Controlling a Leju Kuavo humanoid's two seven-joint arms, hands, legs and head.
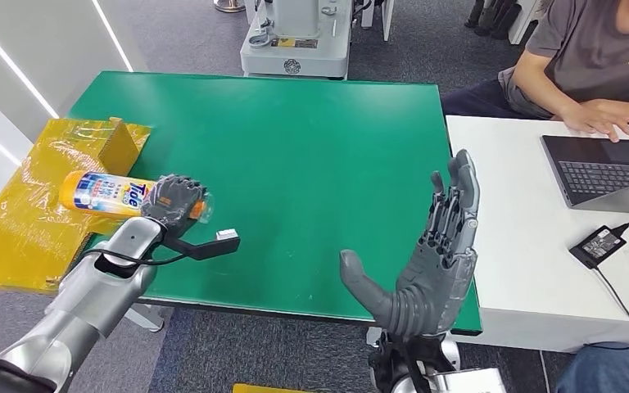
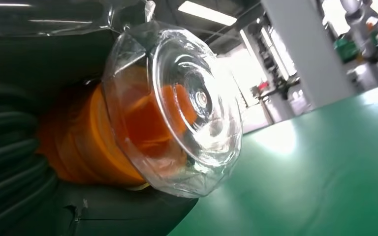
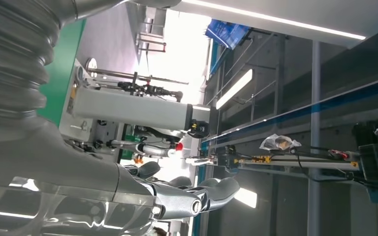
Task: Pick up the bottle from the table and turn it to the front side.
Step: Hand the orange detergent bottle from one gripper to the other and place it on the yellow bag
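One hand, the left hand (image 1: pixel 176 201), clamps the bottle (image 1: pixel 106 194) at nine o'clock on the bench (image 1: pixel 311 164) and should roll it slowly, while the right hand (image 1: pixel 426 262) hovers with fingers apart.

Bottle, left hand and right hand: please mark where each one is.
bottle (image 1: pixel 102 194), head view, on its printed label.
left hand (image 1: pixel 174 199), head view, on the knuckles.
right hand (image 1: pixel 434 270), head view, on the palm.

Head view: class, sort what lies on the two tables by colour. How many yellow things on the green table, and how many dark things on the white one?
Yellow, on the green table: 2 (bottle gripped by the left hand; yellow wrapped packing)
Dark, on the white table: 2 (laptop; power adapter)
Total: 4
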